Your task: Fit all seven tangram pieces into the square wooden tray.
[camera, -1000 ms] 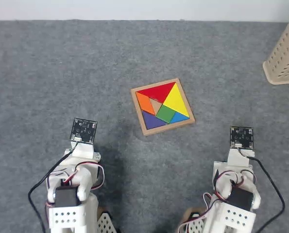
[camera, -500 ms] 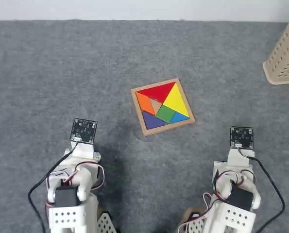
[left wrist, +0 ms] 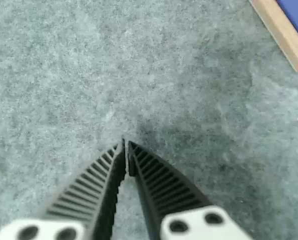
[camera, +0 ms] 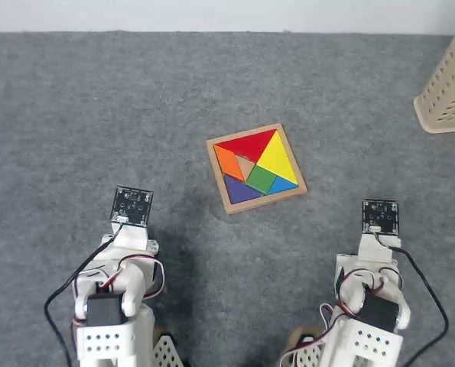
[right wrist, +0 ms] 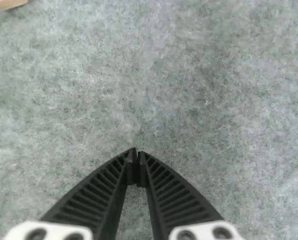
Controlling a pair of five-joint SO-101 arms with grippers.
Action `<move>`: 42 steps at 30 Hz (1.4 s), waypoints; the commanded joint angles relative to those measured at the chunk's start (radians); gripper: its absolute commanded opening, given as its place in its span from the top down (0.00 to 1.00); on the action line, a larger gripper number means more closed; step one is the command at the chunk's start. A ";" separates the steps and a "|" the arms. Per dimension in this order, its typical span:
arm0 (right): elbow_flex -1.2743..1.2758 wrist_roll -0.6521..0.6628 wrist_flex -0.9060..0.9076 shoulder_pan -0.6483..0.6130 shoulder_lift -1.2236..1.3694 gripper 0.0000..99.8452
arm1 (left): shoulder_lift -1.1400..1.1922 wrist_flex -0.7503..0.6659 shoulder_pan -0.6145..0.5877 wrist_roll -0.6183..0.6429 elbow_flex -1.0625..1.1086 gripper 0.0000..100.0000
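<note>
Midway across the grey cloth surface (camera: 97, 99), the square wooden tray (camera: 267, 200) holds the tangram pieces (camera: 277, 157); left pincer (left wrist: 125, 146) and right pincer (right wrist: 135, 152) are closed, empty.

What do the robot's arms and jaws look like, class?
Both the left arm and right arm have white plastic bodies with black motors, a black square circuit board at the wrist, and black, red and white cables. Their jaws are black, tapered and ribbed.

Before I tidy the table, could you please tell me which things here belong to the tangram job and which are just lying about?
Job: wooden tray; tangram pieces in it; left claw; right claw.
Lying about: beige perforated basket.
</note>
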 commanded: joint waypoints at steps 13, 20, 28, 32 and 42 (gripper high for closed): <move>0.008 0.017 0.005 0.015 0.013 0.99 | 0.000 0.005 -0.005 -0.008 -0.008 0.99; 0.008 0.017 0.005 0.015 0.013 0.99 | 0.000 0.005 -0.005 -0.008 -0.008 0.99; 0.008 0.017 0.005 0.015 0.013 0.99 | 0.000 0.005 -0.005 -0.008 -0.008 0.99; 0.008 0.017 0.005 0.015 0.013 0.99 | 0.000 0.005 -0.005 -0.008 -0.008 0.99; 0.008 0.017 0.005 0.015 0.013 0.99 | 0.000 0.005 -0.005 -0.008 -0.008 0.99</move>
